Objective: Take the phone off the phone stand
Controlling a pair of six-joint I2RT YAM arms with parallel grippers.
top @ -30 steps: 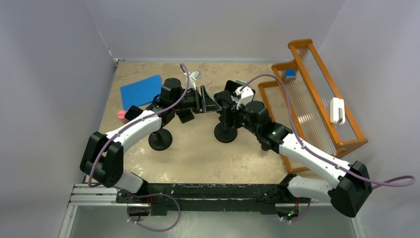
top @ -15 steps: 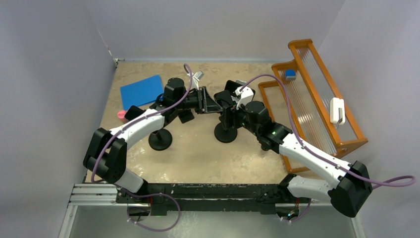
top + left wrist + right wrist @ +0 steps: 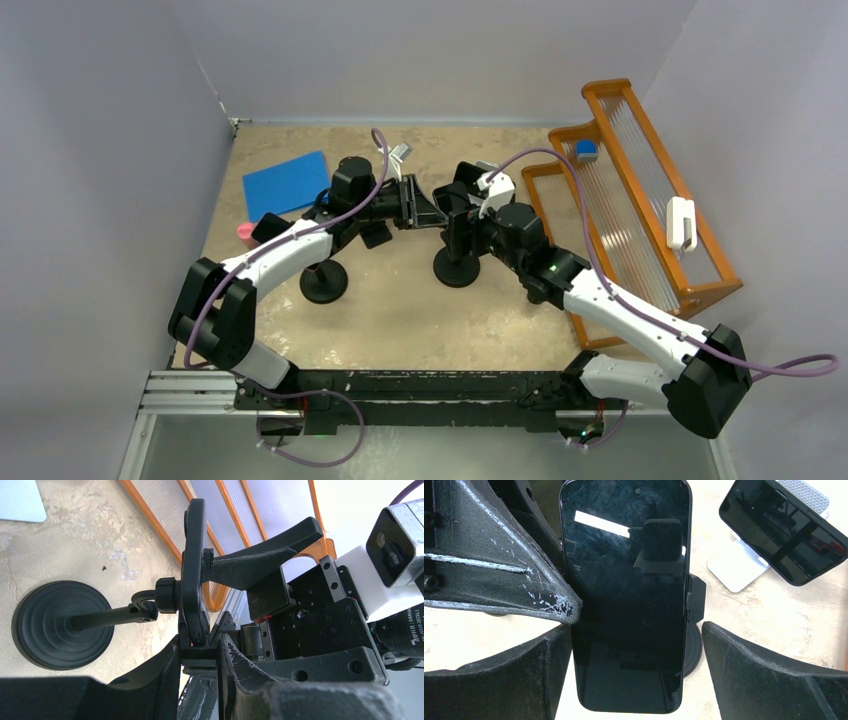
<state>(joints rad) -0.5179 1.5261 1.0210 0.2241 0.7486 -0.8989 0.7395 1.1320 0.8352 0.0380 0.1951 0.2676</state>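
Note:
A black phone (image 3: 624, 605) sits upright in the clamp of a black phone stand (image 3: 456, 270) at the table's middle. In the left wrist view the cradle (image 3: 192, 565) shows edge-on above the round base (image 3: 60, 625). My left gripper (image 3: 199, 647) is shut on the stand's side clamp at the phone's edge; it also shows in the top view (image 3: 418, 205). My right gripper (image 3: 636, 630) is open around the phone's near end, one finger (image 3: 499, 680) close to its left edge, the other (image 3: 774, 675) apart on the right. It faces the left gripper in the top view (image 3: 452, 212).
A second phone on a white stand (image 3: 784, 530) stands behind. Another black stand base (image 3: 323, 282) sits under the left arm. A blue sheet (image 3: 287, 183) and a pink object (image 3: 244, 232) lie at the left. An orange rack (image 3: 640, 200) fills the right side.
My left gripper has shifted slightly right, closer onto the stand's clamp. The right arm and the phone have barely moved.

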